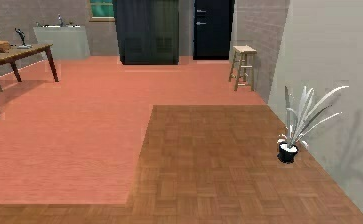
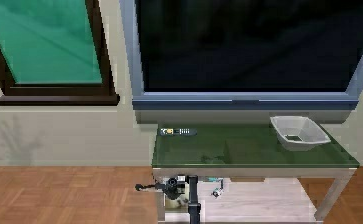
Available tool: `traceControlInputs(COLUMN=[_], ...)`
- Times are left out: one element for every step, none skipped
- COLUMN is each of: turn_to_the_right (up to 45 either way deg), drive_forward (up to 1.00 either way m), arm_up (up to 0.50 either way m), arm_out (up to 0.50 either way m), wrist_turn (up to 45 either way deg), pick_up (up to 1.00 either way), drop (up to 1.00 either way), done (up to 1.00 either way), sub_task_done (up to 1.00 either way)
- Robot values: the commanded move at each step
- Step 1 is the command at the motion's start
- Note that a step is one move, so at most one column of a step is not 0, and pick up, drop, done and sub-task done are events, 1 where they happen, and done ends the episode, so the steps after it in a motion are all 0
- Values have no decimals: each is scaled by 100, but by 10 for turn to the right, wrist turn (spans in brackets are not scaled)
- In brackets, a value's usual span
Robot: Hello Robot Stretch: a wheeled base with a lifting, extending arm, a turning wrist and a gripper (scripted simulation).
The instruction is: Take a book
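Note:
A small flat thing [image 2: 175,131], yellow at one end and pale at the other, lies on the green glass tabletop [image 2: 239,148] near its far left corner; it is too small to name as a book. In the arm side view the dark arm bar [image 2: 193,203] rises from the bottom edge in front of the table. My gripper [image 2: 145,188] points left at the table's left end, below the tabletop. Only bare wooden floor lies behind its fingers, so it holds nothing.
A white dish [image 2: 297,130] sits on the tabletop's right. A big dark window [image 2: 249,45] is behind the table, a green one [image 2: 49,45] to its left. Ahead are a potted plant [image 1: 294,135], a stool [image 1: 243,65], dark doors [image 1: 149,30] and a wooden table [image 1: 19,60].

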Motion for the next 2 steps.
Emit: traceControlInputs(turn_to_the_right=[0,0], drive_forward=[0,0], arm_up=[0,-32], arm_out=[0,0], wrist_turn=[360,0], pick_up=[0,0], drop=[0,0], done=[0,0], sub_task_done=[0,0])
